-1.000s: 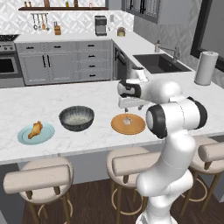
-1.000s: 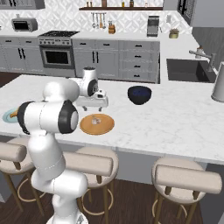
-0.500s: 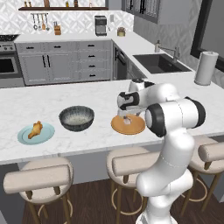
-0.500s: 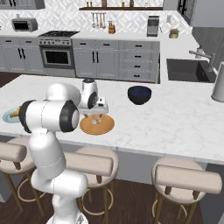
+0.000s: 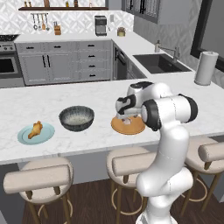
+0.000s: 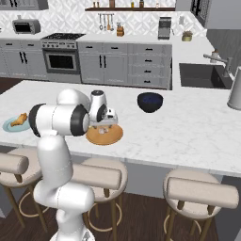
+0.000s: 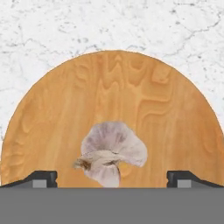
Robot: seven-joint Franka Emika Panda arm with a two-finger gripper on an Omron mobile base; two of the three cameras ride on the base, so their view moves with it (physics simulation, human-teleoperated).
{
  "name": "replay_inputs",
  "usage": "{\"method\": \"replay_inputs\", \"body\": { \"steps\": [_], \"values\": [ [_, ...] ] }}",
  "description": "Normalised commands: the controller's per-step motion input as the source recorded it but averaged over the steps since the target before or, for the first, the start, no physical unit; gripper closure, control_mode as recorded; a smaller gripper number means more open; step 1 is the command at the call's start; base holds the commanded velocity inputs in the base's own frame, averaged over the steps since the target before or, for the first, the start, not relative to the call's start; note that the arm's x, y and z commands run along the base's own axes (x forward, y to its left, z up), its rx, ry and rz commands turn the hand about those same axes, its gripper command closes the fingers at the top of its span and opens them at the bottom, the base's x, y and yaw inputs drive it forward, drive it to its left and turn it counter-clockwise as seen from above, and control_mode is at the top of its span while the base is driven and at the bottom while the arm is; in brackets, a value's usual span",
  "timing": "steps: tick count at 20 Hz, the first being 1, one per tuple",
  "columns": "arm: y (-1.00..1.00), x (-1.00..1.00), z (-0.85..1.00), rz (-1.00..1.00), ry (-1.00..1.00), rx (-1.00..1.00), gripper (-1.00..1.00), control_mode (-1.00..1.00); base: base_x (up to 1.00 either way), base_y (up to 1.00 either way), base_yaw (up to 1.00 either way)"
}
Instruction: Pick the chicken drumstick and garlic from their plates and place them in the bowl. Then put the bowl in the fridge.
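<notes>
Bowl [image 5: 76,118] left of garlic's [image 7: 111,151] plate [image 7: 109,96] — drumstick [image 5: 35,129] beyond

The garlic [image 7: 112,151], a pale whitish-beige bulb, was found lying on its side near the middle of the wooden orange-tan plate [image 7: 131,96]. The chicken drumstick [image 5: 35,130], golden-orange, was observed resting on the pale blue-green plate [image 5: 47,135]. The bowl [image 5: 77,118], dark grey and speckled with a lighter inside, was seen standing upright between the two plates, apart from both, with nothing visible inside it.
</notes>
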Motion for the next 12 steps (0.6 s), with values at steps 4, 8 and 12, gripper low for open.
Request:
{"method": "replay_inputs", "body": {
  "steps": [4, 8, 12],
  "values": [
    [0.00, 0.09, -0.35, 0.00, 0.01, 0.00, -1.00, -1.00, 0.00, 0.00, 0.00],
    [0.00, 0.01, -0.29, 0.04, 0.00, 0.00, -1.00, -1.00, 0.00, 0.00, 0.00],
    [0.00, 0.10, -0.14, 0.03, 0.00, 0.00, -1.00, -1.00, 0.00, 0.00, 0.00]
  ]
}}
